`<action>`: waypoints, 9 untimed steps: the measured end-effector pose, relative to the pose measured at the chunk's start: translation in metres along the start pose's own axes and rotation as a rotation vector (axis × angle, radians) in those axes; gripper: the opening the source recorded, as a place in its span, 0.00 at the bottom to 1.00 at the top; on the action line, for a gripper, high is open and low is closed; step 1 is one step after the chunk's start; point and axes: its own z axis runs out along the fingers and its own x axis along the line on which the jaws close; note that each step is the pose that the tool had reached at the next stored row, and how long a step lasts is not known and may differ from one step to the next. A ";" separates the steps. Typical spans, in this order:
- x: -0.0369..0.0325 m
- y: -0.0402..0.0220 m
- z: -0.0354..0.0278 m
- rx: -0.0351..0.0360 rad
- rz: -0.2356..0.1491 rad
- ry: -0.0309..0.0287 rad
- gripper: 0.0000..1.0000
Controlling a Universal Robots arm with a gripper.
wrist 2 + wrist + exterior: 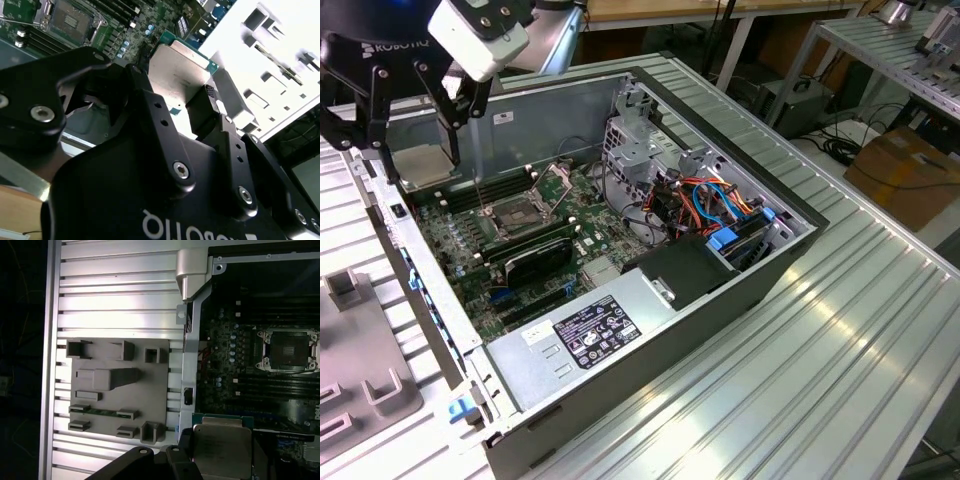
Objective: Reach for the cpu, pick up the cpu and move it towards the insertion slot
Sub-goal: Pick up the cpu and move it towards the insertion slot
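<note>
My black gripper (420, 150) is shut on the cpu (425, 166), a thin square chip with a pale silver face on a green edge. It hangs above the open computer case's wall at the exterior view's left. In the second wrist view the cpu (180, 75) sits between the two black fingers (142, 87) of the gripper (175, 87). The first wrist view shows the cpu (222, 450) over the case edge. The insertion slot (525, 210), a dark square socket in a silver frame, lies open on the green motherboard, apart from the chip. The insertion slot (287, 350) (70, 20) shows in both wrist views.
A grey fixture plate (120, 390) with raised blocks lies on the ribbed aluminium table (800, 330) outside the case. Inside stand long black memory slots (490, 190), a black card (535, 262), a power supply (590, 325) and a drive cage with blue and orange cables (720, 200).
</note>
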 end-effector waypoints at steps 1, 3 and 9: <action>-0.0046 -0.0002 0.0000 0.0000 0.000 0.0000 0.55; -0.0077 -0.0005 0.0000 0.0000 0.000 0.0000 0.55; -0.0166 -0.0009 -0.0001 0.0000 0.000 0.0000 0.55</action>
